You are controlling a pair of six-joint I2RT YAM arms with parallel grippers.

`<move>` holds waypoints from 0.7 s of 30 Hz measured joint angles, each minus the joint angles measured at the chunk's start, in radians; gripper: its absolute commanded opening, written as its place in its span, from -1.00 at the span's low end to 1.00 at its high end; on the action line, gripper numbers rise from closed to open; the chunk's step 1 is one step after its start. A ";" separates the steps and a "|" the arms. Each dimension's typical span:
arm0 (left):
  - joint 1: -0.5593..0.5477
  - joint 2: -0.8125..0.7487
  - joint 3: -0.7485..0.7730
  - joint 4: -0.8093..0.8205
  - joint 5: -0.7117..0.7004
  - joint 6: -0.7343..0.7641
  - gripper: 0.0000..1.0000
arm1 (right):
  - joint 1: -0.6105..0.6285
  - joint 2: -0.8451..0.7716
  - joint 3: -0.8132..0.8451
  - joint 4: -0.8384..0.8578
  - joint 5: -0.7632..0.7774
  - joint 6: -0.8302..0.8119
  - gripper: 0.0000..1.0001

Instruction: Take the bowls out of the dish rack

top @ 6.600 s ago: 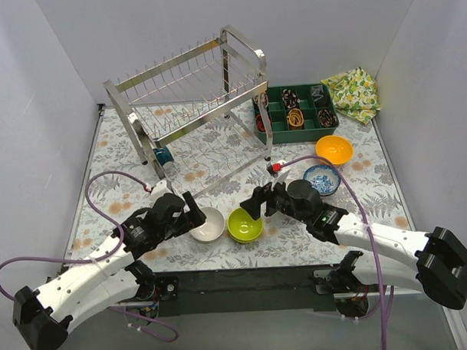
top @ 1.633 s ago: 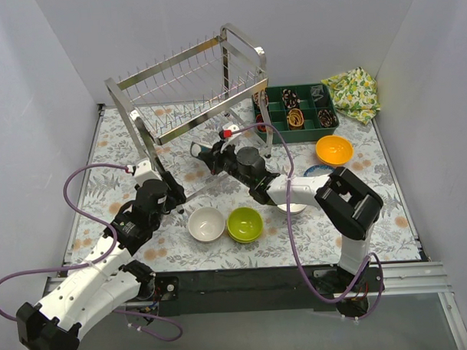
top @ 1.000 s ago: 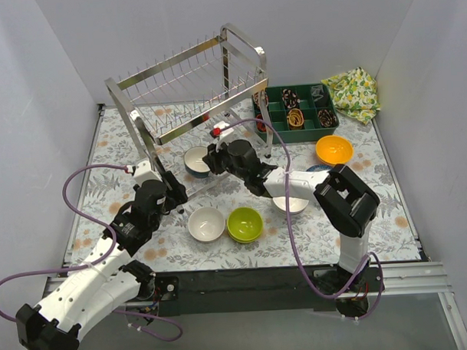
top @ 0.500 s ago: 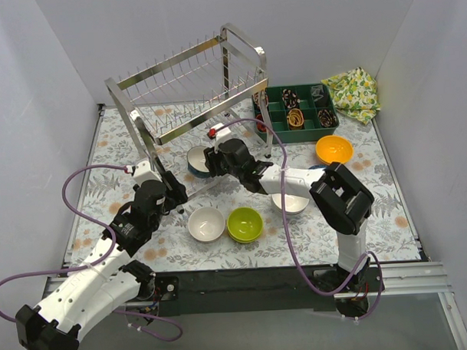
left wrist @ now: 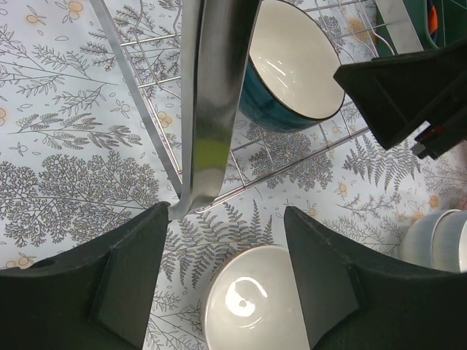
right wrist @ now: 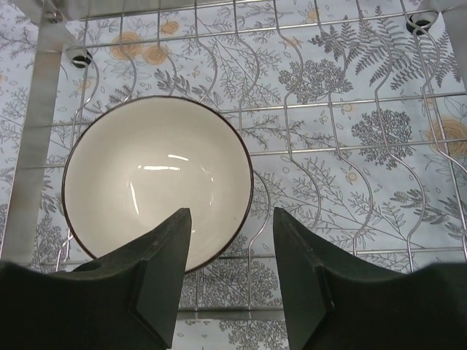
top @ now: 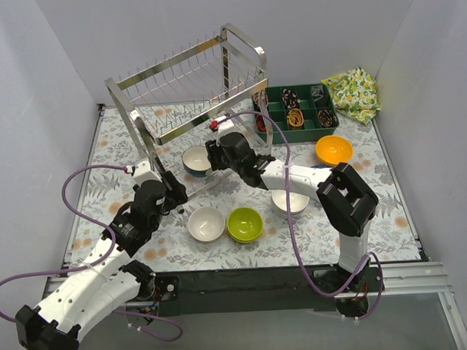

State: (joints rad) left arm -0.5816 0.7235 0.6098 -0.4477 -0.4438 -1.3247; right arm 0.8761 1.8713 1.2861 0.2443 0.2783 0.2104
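Note:
The steel dish rack (top: 186,84) stands at the back left. On its lower wire shelf (right wrist: 343,131) lies one of the bowls, teal outside and cream inside (top: 195,159) (right wrist: 157,179) (left wrist: 292,62). My right gripper (top: 211,158) (right wrist: 230,270) is open at that bowl's right rim, the edge lying between its fingers. My left gripper (top: 175,196) (left wrist: 226,281) is open by the rack's front leg (left wrist: 211,102), above a white bowl (top: 206,223) (left wrist: 255,306). On the table sit a lime green bowl (top: 244,224), another white bowl (top: 290,203) and an orange bowl (top: 334,149).
A dark green compartment tray (top: 296,107) sits behind the right arm. A yellow patterned cloth (top: 353,90) lies in the back right corner. The right forearm crosses over the second white bowl. The rack's upper tier overhangs the teal bowl.
The right gripper's jaws have narrowed beside the teal bowl and the gripper has shifted slightly toward the back. The bowl and the left arm have moved.

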 measured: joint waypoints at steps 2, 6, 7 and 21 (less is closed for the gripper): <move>0.000 -0.001 0.000 0.000 0.000 0.000 0.29 | -0.002 0.025 0.037 -0.017 0.000 0.012 0.13; 0.000 -0.008 0.000 0.000 0.000 0.000 0.29 | -0.008 0.087 0.093 -0.040 -0.014 0.042 0.11; 0.000 -0.009 0.000 0.000 0.000 0.000 0.29 | -0.010 0.098 0.098 -0.047 -0.019 0.048 0.11; 0.000 -0.019 -0.004 0.000 0.006 0.000 0.30 | -0.036 0.167 0.163 -0.122 -0.078 0.092 -0.97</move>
State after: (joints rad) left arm -0.5816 0.7048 0.6060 -0.4480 -0.4377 -1.3251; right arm 0.8398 2.0380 1.4494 0.1226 0.2001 0.3027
